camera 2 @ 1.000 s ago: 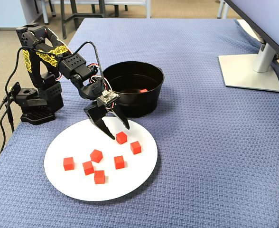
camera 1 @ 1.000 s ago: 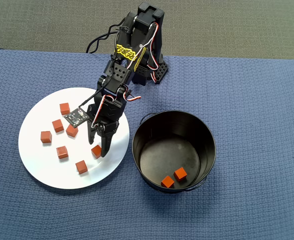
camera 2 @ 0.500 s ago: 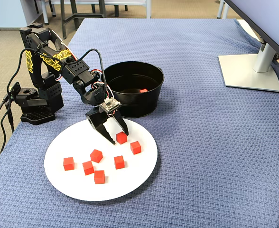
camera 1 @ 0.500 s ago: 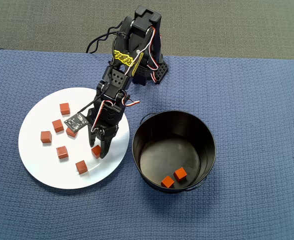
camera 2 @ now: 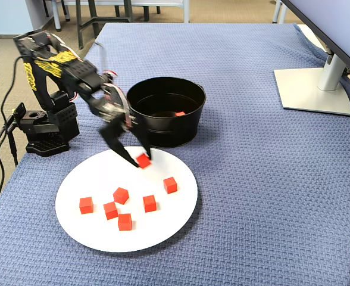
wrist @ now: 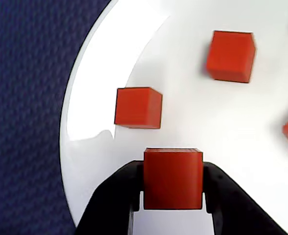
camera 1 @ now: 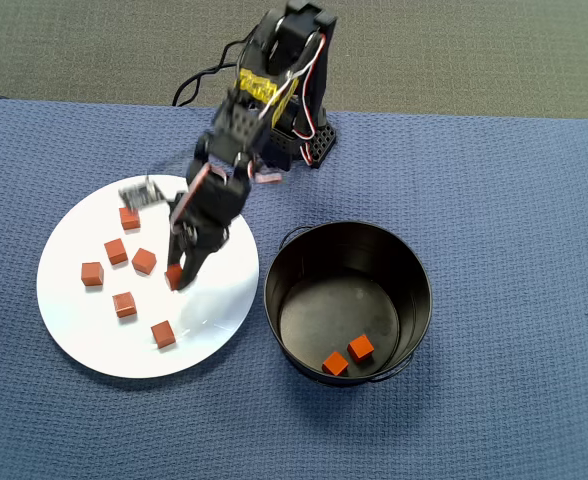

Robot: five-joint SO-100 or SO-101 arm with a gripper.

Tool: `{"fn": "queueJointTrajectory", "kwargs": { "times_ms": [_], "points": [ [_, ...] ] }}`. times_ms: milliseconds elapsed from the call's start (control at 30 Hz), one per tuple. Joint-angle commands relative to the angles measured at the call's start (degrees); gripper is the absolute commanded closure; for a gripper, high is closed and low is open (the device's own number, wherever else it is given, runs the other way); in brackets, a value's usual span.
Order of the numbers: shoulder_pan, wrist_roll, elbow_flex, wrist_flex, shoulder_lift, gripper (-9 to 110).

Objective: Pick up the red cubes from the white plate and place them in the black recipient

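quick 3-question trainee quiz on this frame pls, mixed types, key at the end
1. True or false: the gripper is empty.
2. How many red cubes lie in the black pot in the overhead view? A) none B) two C) four
3. Fill in: apart from the held cube, ___ cubes rest on the white plate.

Key: 1 false, its fingers clamp a red cube; 2 B; 3 six.

The gripper [wrist: 173, 196] is clamping one red cube [wrist: 173, 178] above the white plate [wrist: 100, 98]; other cubes [wrist: 138, 107] are lying farther off.
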Motion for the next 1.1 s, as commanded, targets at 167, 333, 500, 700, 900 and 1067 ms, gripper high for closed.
{"fn": "queueJointTrajectory", "kwargs": {
  "times_ms": [167, 333, 500, 700, 900, 1067],
  "points": [
    [-5.3, 19.8, -8.1, 25.0, 25.5, 102],
    [-20.5, 28.8, -14.6, 28.0, 23.9, 102],
    [-33.7, 34.9, -26.2, 33.2, 10.5, 97],
    [-34.7, 33.1, -32.8, 37.4, 6.0, 70],
    [-15.6, 20.6, -31.0, 34.3, 9.5, 74],
    [-2.3, 7.0, -21.3, 25.2, 9.3, 76]
  ]
}}
